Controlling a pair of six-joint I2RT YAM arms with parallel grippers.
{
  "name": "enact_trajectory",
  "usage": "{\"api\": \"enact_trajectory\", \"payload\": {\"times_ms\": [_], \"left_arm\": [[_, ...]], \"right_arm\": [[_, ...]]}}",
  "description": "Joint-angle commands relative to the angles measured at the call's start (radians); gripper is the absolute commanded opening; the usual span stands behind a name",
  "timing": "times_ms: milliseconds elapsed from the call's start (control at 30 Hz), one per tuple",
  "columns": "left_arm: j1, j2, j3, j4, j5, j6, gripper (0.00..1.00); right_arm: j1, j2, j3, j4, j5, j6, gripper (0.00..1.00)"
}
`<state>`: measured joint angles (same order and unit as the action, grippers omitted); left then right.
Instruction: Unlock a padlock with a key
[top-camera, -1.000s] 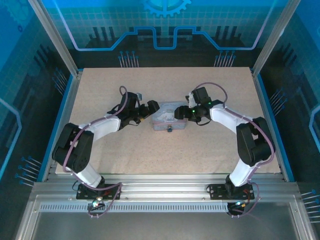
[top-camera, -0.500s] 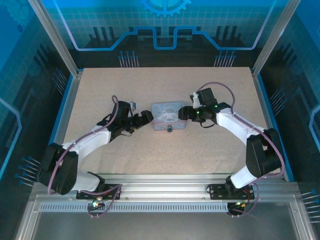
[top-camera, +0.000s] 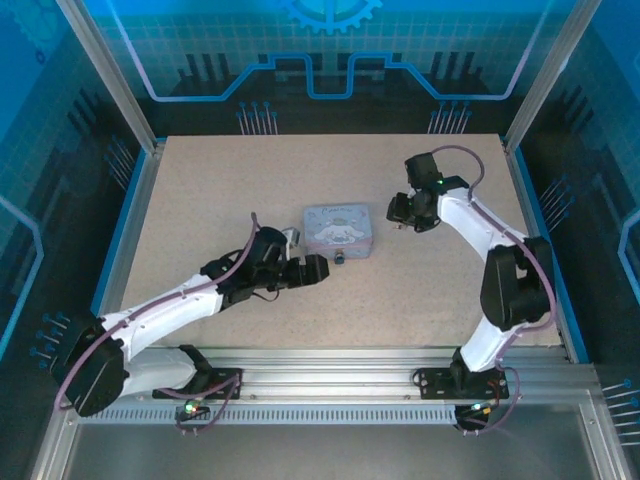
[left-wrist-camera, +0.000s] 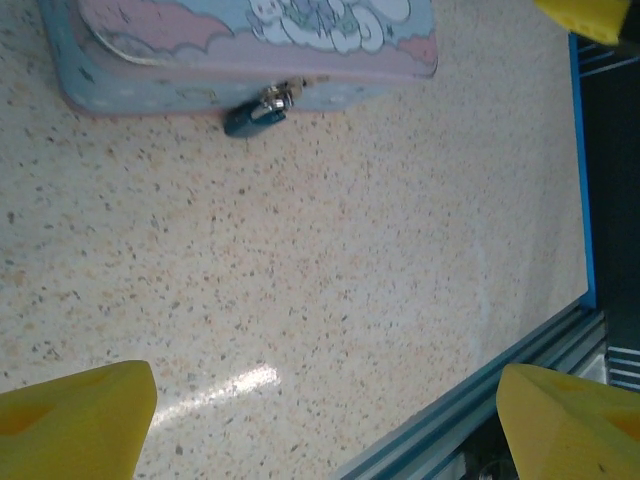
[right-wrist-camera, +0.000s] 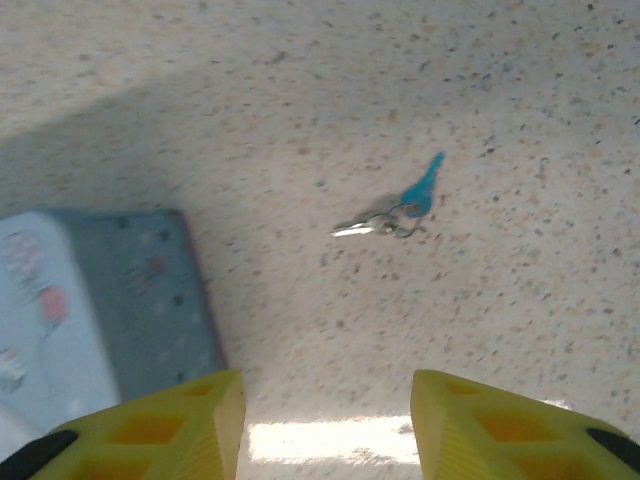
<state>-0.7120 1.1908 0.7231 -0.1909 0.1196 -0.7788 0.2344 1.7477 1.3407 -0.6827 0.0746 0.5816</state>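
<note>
**Both grippers empty, padlock on the tin's near side**

Over on the left, the left gripper hovers low over the speckled table, at about 7 o'clock from the pale blue cartoon tin. In its wrist view its yellow fingers stand wide apart with nothing between them. The small dark padlock hangs at the clasp on the tin's side wall, at 6 o'clock on the tin from above, and rests on the table. The right gripper sits at 3 o'clock from the tin, fingers parted and empty. A teal-headed key, ringed with a silver one, lies on the table at about 6 o'clock from those fingers, apart from them.
</note>
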Motion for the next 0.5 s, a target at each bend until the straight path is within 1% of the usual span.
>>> {"api": "enact_trajectory", "payload": {"times_ms": [0,100,200,300,367,467], "left_arm": [[-0.032,0.002,0.028,-0.041,-0.041,0.011,0.9],[-0.045,0.001,0.022,-0.033,-0.048,0.004,0.9],[-0.051,0.0,0.009,-0.021,-0.047,-0.012,0.9],[-0.056,-0.003,-0.003,-0.013,-0.047,-0.025,0.9],[-0.055,-0.007,-0.009,-0.012,-0.048,-0.029,0.9],[-0.055,-0.01,-0.013,-0.015,-0.051,-0.03,0.9]], "right_arm": [[-0.027,0.081,0.055,-0.068,0.02,0.007,0.44],[-0.044,0.136,0.084,-0.069,0.009,0.027,0.44],[-0.053,0.184,0.113,-0.071,0.009,0.044,0.4],[-0.064,0.223,0.124,-0.055,-0.002,0.06,0.39],[-0.069,0.243,0.134,-0.046,-0.012,0.065,0.37],[-0.075,0.274,0.154,-0.05,-0.014,0.077,0.36]]}}
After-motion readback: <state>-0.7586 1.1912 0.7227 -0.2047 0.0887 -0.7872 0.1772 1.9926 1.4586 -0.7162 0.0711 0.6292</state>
